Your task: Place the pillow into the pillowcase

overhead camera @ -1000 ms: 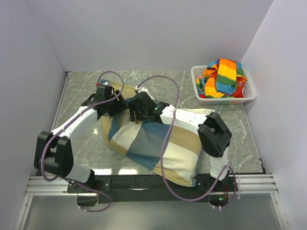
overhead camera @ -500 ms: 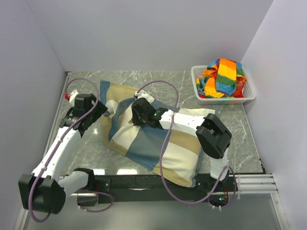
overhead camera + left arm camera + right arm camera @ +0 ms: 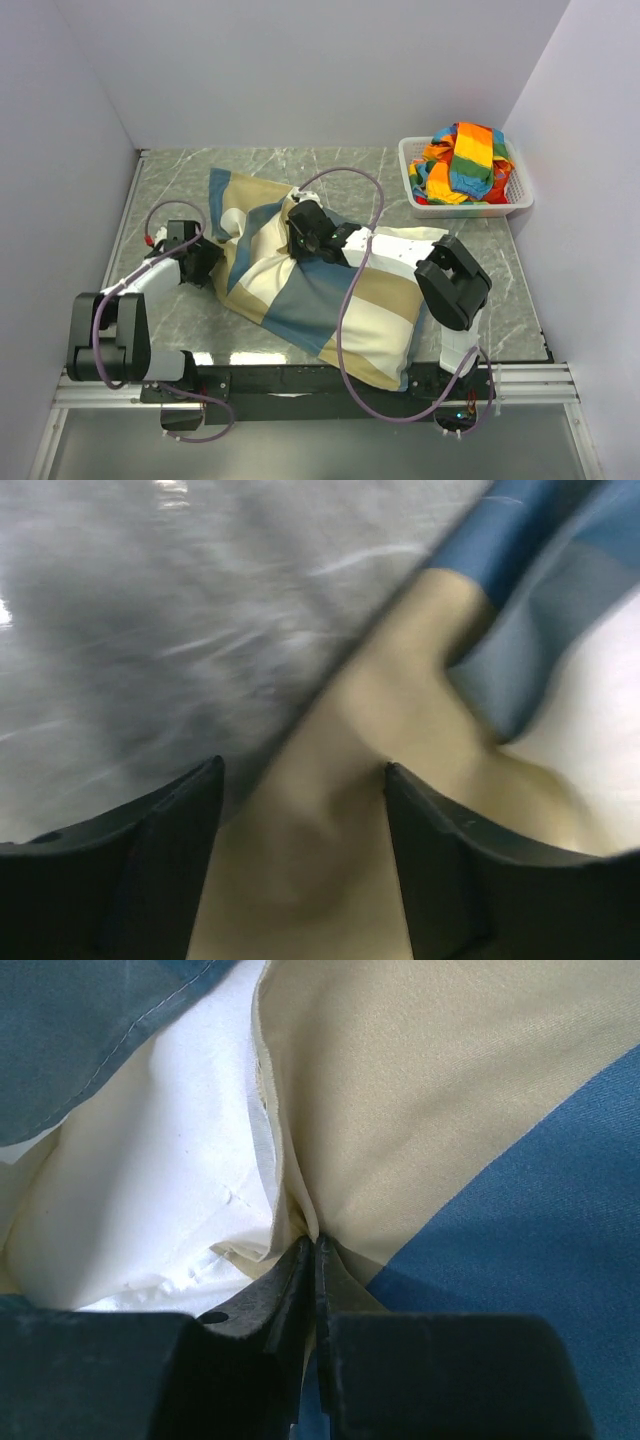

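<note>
The pillowcase (image 3: pixel 330 300), in blue, tan and off-white blocks, lies bulging across the middle of the table. My right gripper (image 3: pixel 300 232) rests on its upper part. In the right wrist view it (image 3: pixel 316 1245) is shut on a pinched fold of the tan pillowcase (image 3: pixel 450 1080) fabric. Beside the hem there, the cream-white pillow (image 3: pixel 140 1180) shows inside the case. My left gripper (image 3: pixel 207 262) sits low at the case's left edge. In the left wrist view it (image 3: pixel 303 780) stands open, with tan pillowcase (image 3: pixel 420 680) cloth lying between the fingers (image 3: pixel 170 830).
A white basket (image 3: pixel 415 185) holding rainbow-striped cloth (image 3: pixel 465 160) stands at the back right. Walls close in the table on the left, back and right. The grey marble tabletop (image 3: pixel 170 190) shows bare to the left of the case.
My right gripper has shut on a fold of the pillowcase. My left arm swung out to the left, then came back low to the case's left edge. The case's back-left corner now lies spread out.
</note>
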### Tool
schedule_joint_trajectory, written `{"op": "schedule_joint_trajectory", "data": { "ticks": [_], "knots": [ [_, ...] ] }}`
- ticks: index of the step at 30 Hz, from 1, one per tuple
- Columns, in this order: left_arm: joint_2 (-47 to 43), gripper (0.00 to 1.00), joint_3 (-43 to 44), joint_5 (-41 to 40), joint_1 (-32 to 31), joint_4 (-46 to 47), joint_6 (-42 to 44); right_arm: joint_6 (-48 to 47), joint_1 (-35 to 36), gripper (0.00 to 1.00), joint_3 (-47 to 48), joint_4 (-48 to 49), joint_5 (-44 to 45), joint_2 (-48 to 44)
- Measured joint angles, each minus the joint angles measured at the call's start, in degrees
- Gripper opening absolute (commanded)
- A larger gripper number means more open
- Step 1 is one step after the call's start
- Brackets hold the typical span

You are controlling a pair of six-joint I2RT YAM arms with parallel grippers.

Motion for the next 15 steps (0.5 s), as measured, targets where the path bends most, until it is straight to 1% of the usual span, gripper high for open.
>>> {"op": "schedule_joint_trajectory", "data": {
  "ticks": [1, 2, 4, 7, 9, 11, 13, 15],
  "knots": [
    [0.74, 0.55, -0.28, 0.98, 0.0, 1.95, -0.55, -0.04, 0.0, 0.11, -0.02, 0.0, -0.04, -0.04],
    [1.33, 0.31, -0.31, 1.6, 0.0, 3.72, -0.85, -0.11, -0.02, 0.1, -0.04, 0.0, -0.11, -0.07],
    [2.8, 0.02, -0.15, 2.54, 0.02, 6.97, -1.62, -0.15, -0.04, 0.09, -0.24, 0.09, -0.2, -0.28],
    [3.67, 0.01, 1.03, 2.19, 0.17, 6.01, -1.2, -0.35, -0.11, 0.06, -0.35, -0.11, -0.17, -0.94],
    [1.4, 0.01, 1.95, -0.15, 0.2, 2.64, -0.87, -0.66, -0.28, 0.06, -0.35, -0.37, -0.2, -1.51],
    [-4.28, 0.01, 2.97, -3.89, 0.22, -2.34, -0.15, -1.03, -0.74, 0.04, -0.35, -1.01, -0.17, -2.16],
    [-12.33, 0.01, 4.76, -7.91, 0.22, -7.52, 0.94, -1.31, -1.38, 0.03, -0.35, -1.6, -0.15, -2.6],
    [-20.72, 0.08, 6.6, -10.99, 0.2, -11.61, 2.08, -1.44, -2.14, 0.02, -0.35, -1.88, -0.24, -2.95]
  ]
}}
